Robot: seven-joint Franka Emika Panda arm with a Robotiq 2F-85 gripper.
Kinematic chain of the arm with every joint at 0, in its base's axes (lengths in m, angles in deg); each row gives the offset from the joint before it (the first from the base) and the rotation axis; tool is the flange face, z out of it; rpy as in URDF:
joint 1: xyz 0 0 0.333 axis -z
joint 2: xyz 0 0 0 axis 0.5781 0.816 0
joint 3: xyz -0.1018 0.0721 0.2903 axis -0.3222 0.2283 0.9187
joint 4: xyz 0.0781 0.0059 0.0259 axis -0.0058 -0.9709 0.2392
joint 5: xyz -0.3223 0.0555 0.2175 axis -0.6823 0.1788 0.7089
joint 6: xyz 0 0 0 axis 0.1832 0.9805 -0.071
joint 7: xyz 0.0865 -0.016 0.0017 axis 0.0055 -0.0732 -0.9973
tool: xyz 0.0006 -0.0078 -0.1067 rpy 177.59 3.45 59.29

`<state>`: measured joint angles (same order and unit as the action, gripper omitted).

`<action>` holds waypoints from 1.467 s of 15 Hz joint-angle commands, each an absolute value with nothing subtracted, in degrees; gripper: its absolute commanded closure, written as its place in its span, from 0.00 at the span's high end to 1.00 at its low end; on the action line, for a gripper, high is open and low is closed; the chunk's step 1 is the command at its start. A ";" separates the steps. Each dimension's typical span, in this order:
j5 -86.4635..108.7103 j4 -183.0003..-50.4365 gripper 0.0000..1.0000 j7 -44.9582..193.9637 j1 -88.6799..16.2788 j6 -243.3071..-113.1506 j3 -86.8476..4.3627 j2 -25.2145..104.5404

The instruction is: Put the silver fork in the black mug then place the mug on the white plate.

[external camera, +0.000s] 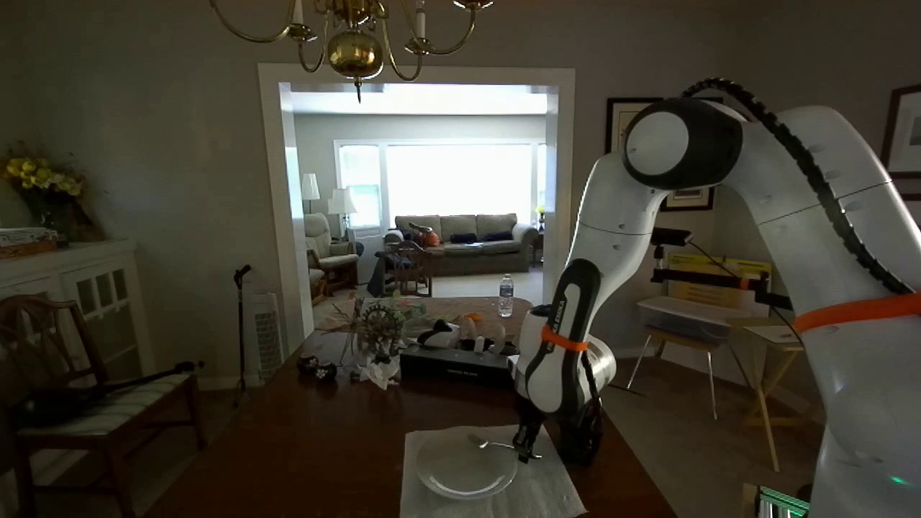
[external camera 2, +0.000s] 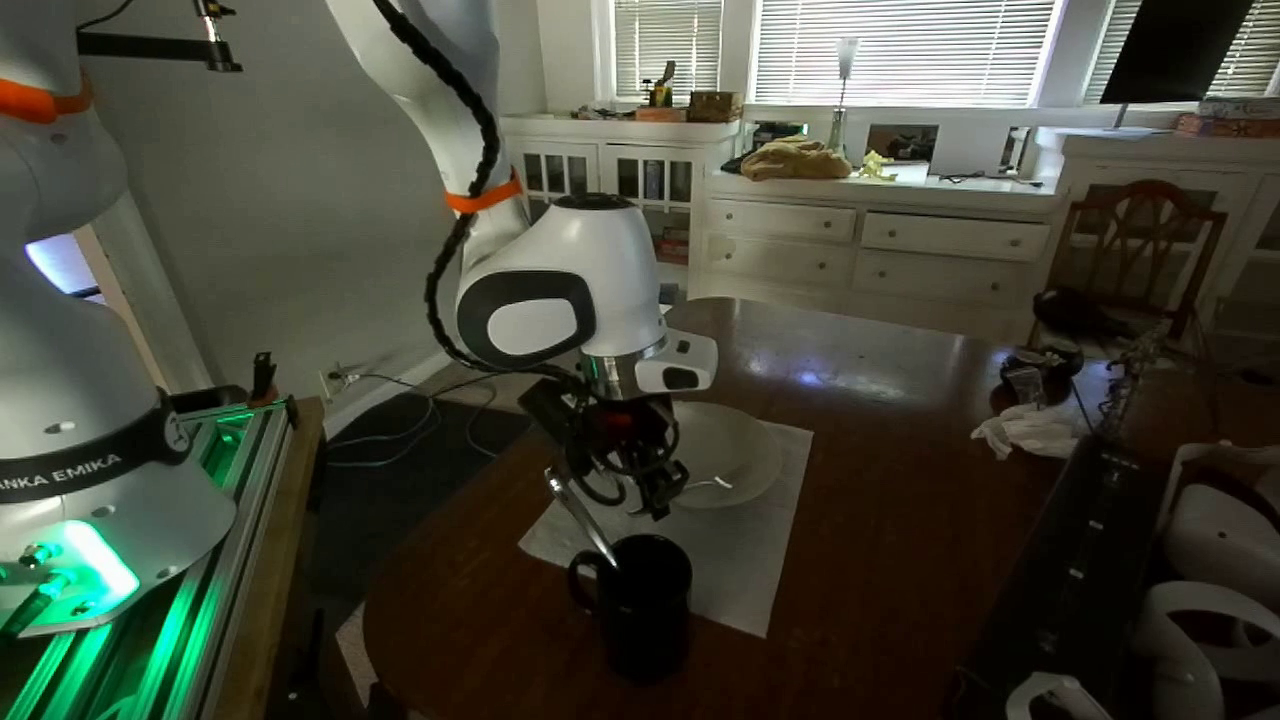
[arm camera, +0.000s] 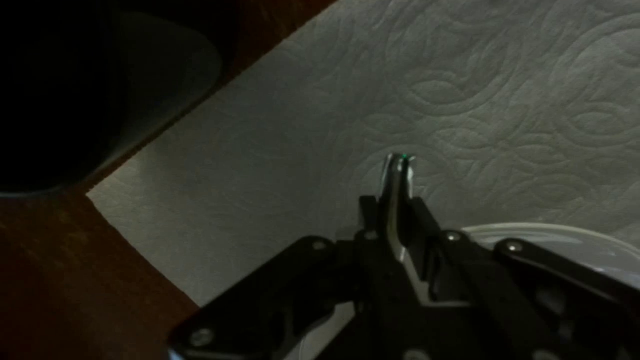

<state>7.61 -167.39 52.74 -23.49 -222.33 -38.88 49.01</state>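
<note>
Utensils (arm camera: 397, 181), two — end effector (arm camera: 394, 216) grips one, mug (external camera 2: 645, 615) holds one; plate (external camera: 462, 467), one.

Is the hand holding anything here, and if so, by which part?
Yes: a silver utensil, pinched in the hand near one end; the longer part reaches over the white plate. I can't tell whether the gripped end is the handle.

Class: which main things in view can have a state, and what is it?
End effector: shut on the silver utensil
Silver utensil: gripped; fork or not, unclear
White plate: face up, on paper towel
Paper towel: spread flat
Black mug: upright, off the plate
Second utensil: leaning in the mug, lower end hidden
Water bottle: upright
Drawers: shut
Base light: lit green
</note>
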 commanded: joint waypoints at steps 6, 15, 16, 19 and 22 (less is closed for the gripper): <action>8.49 -174.42 0.04 50.19 -21.90 -208.05 -37.50 28.77; 4.05 -172.71 0.04 38.82 -23.31 -177.88 -47.81 7.24; 3.08 -172.35 0.04 37.15 -23.18 -174.63 -48.78 5.74; -2.33 -171.33 0.04 34.83 -22.04 -167.93 -50.64 3.16; -8.27 -171.25 0.04 34.20 -20.70 -164.14 -51.85 2.62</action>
<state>-3.34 -171.15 35.34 -21.67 -167.79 -50.97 3.58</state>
